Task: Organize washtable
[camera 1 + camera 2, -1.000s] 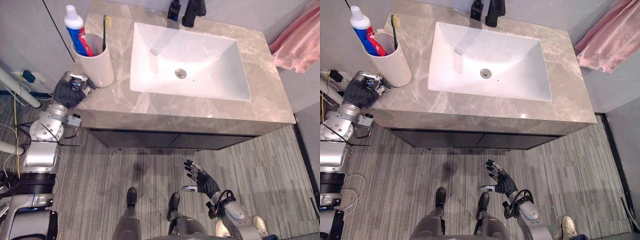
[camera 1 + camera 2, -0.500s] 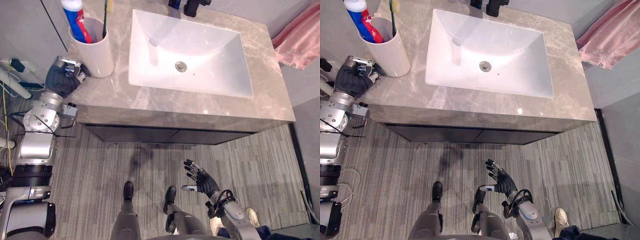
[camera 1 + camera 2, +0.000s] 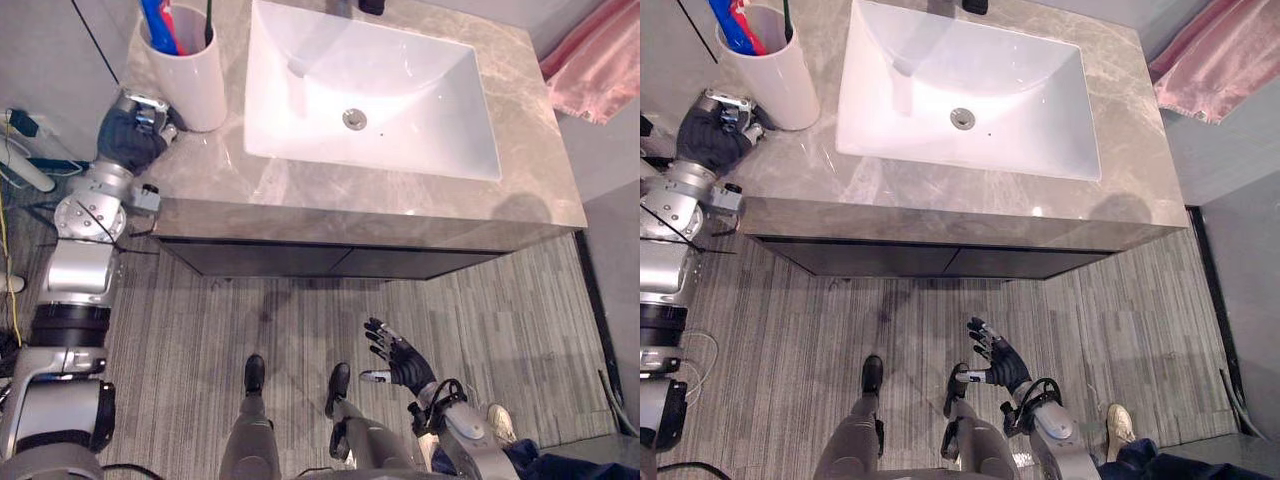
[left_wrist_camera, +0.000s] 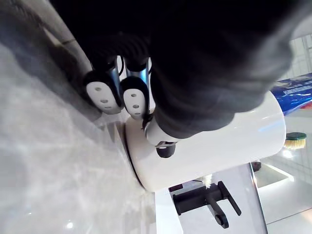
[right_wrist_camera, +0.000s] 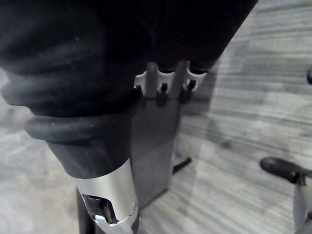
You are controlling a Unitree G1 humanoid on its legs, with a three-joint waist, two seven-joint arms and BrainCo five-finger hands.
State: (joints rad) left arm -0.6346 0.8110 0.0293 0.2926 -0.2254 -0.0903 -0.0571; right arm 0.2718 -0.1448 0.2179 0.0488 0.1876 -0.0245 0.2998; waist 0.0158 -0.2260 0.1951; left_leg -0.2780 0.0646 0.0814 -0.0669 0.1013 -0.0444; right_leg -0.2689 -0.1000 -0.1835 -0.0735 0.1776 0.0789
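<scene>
A white cup (image 3: 190, 62) stands at the far left corner of the marble washtable (image 3: 300, 190). It holds a blue and red toothpaste tube (image 3: 160, 18) and a dark-handled toothbrush (image 3: 208, 22). My left hand (image 3: 133, 138) rests at the table's left edge, just beside the cup's base. Its fingers (image 4: 134, 97) are curled with nothing in them, and the cup (image 4: 219, 146) lies just past them. My right hand (image 3: 403, 362) hangs low over the floor in front of the table, its fingers spread and empty.
A white rectangular sink (image 3: 370, 95) fills the middle of the top, with a black faucet (image 4: 204, 200) behind it. A pink towel (image 3: 595, 60) hangs at the far right. A person's light shoe (image 3: 1118, 425) is on the grey floor at the lower right.
The camera has shifted, so the table sits higher in the picture. My left hand stays curled by the cup and my right hand stays spread near the floor.
</scene>
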